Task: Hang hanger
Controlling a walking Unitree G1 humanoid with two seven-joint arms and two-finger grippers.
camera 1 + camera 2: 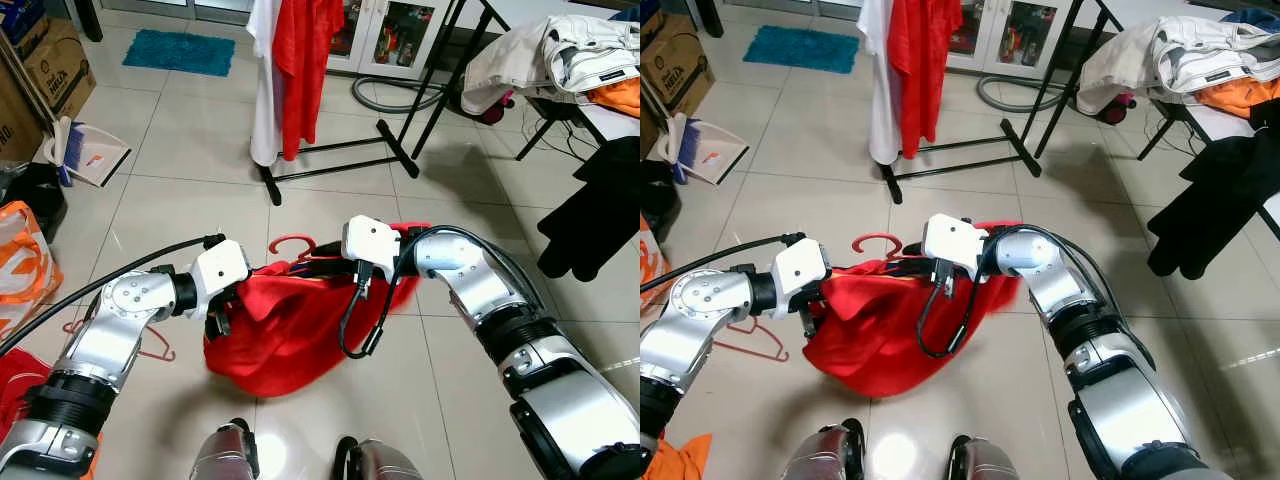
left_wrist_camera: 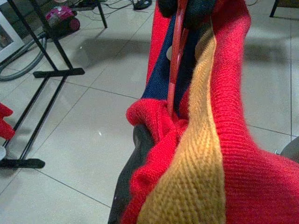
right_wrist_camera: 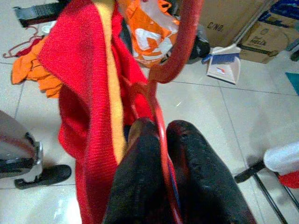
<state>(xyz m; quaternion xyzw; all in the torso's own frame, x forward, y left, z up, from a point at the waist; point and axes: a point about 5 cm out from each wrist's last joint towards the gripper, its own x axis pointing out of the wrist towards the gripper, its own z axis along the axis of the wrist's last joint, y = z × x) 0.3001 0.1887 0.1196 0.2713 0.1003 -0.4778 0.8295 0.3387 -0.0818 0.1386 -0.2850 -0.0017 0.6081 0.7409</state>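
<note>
A red sweater (image 1: 280,330) with a yellow and navy stripe (image 2: 196,154) hangs on a red hanger whose hook (image 1: 290,243) sticks up between my arms, low over the tiled floor. My right gripper (image 3: 161,128) is shut on the hanger's wire (image 3: 180,51) just below the hook. My left gripper (image 1: 218,312) is shut on the sweater's left side; one black finger (image 2: 140,149) shows under the knit. The black clothes rack (image 1: 330,150) stands ahead, with a red and a white garment (image 1: 290,60) hanging on it.
A pink hanger (image 1: 160,345) and orange clothes lie on the floor at my left. An orange bag (image 1: 20,260), cardboard boxes (image 1: 55,60) and a dustpan (image 1: 95,155) stand further left. At the right are a table piled with clothes (image 1: 560,50) and a black garment (image 1: 600,210).
</note>
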